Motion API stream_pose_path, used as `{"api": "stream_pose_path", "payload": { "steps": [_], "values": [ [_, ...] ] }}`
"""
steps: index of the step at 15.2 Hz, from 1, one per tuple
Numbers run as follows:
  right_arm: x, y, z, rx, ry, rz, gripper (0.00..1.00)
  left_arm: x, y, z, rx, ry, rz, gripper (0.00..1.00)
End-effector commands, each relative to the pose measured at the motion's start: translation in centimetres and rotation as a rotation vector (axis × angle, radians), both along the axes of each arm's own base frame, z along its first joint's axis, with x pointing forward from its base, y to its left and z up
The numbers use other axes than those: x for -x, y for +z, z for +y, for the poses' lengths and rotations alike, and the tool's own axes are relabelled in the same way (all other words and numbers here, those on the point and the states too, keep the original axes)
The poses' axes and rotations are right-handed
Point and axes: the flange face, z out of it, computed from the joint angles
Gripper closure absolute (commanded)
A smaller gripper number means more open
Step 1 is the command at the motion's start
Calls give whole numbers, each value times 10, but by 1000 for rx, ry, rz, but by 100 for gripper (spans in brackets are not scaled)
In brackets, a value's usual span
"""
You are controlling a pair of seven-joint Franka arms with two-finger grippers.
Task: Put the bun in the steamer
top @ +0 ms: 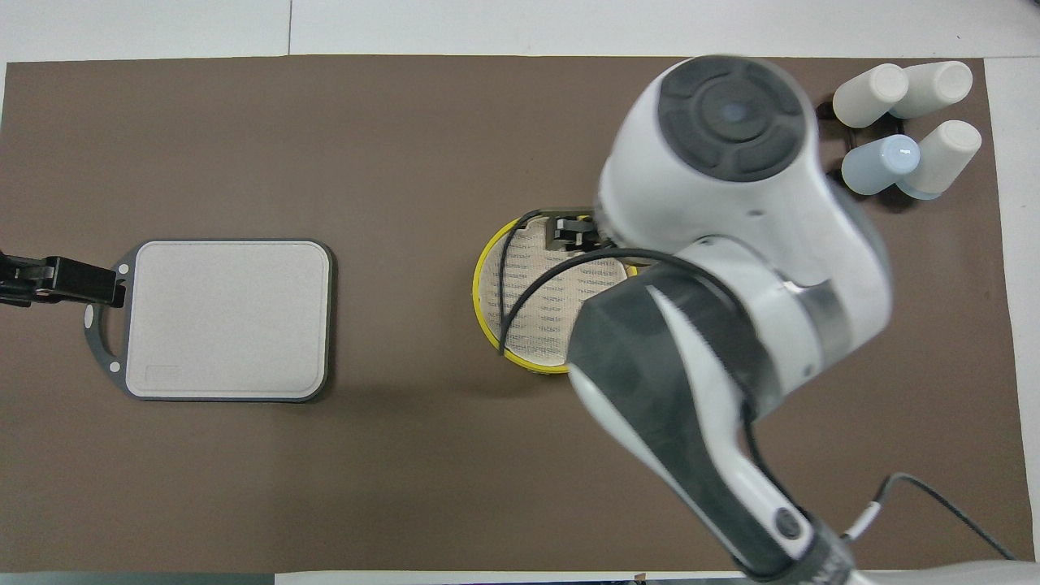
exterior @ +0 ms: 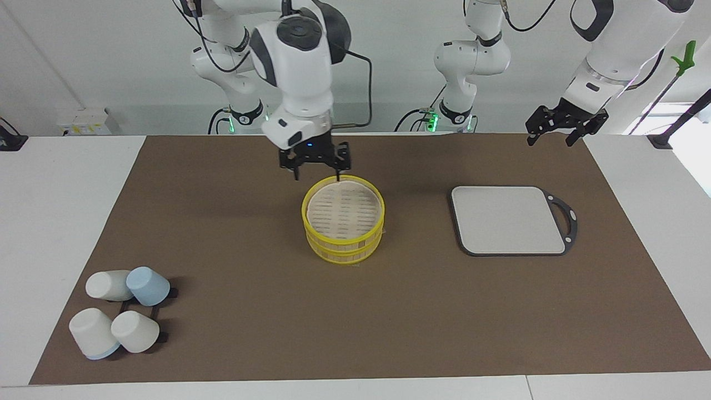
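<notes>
The steamer (exterior: 343, 222) is a round yellow-rimmed slatted basket stack in the middle of the brown mat; it also shows in the overhead view (top: 528, 317), partly covered by my right arm. Its tan slatted top surface is bare. The bun is not in view in either frame. My right gripper (exterior: 316, 173) is open and empty well above the steamer. In the overhead view only a bit of this gripper (top: 573, 236) shows. My left gripper (exterior: 551, 139) waits raised and open, empty.
A grey rectangular board (exterior: 508, 219) with a dark handle lies toward the left arm's end of the table (top: 227, 317); the left gripper (top: 49, 280) hangs over its handle end. Several upturned white and blue cups (exterior: 122, 316) stand at the right arm's end, farther from the robots (top: 902, 122).
</notes>
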Motion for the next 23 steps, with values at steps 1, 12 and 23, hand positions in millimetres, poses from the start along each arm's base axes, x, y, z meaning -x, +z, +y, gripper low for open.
{"api": "stream_pose_path", "payload": {
  "steps": [1, 12, 23],
  "values": [
    [22, 30, -90, 18, 48, 74, 0, 4, 3, 3, 19, 1, -11, 0],
    [32, 46, -180, 0, 33, 8, 0, 4, 4, 4, 19, 4, -13, 0],
    [20, 43, -192, -2, 12, 2, 0, 5, 1, 2, 19, 2, -7, 0]
  ]
}}
